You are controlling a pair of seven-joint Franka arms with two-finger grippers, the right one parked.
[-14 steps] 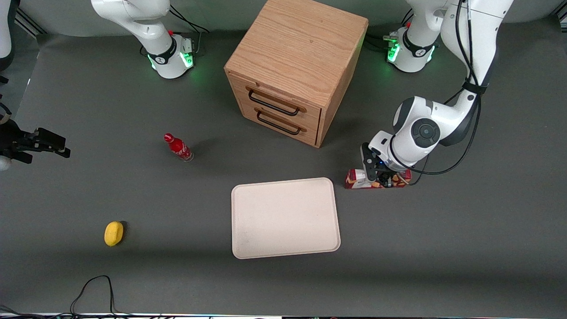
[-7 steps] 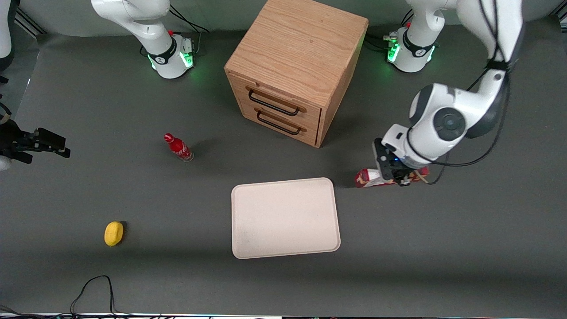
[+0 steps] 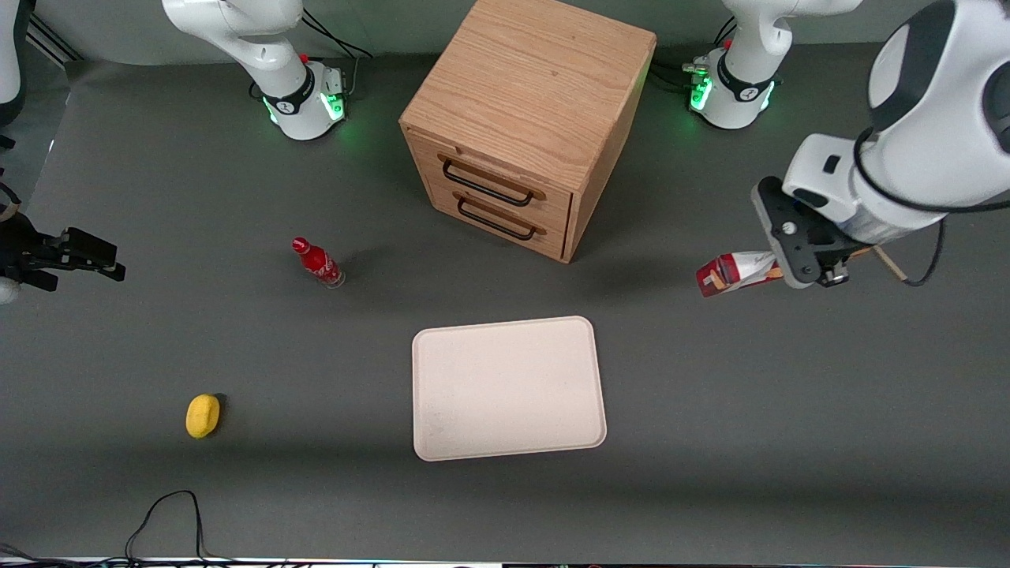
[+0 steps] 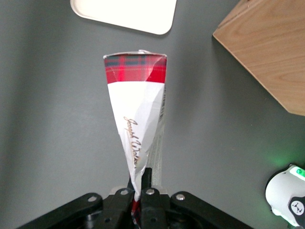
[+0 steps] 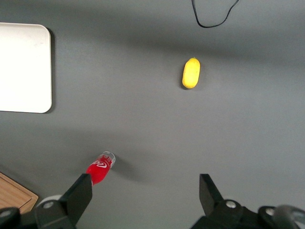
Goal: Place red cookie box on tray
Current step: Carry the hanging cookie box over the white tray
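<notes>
Above the table, toward the working arm's end, the gripper [image 3: 797,264] is holding the red cookie box [image 3: 730,274] pinched tight between its fingers [image 4: 143,191], lifted clear of the surface. Nearer the front camera, the tray [image 3: 509,386] is lying flat, well apart from the box.

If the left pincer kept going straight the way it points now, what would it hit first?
The pincer, shut on the red cookie box, points down at bare table; the tray lies just off that line, though depth is unclear.
</notes>
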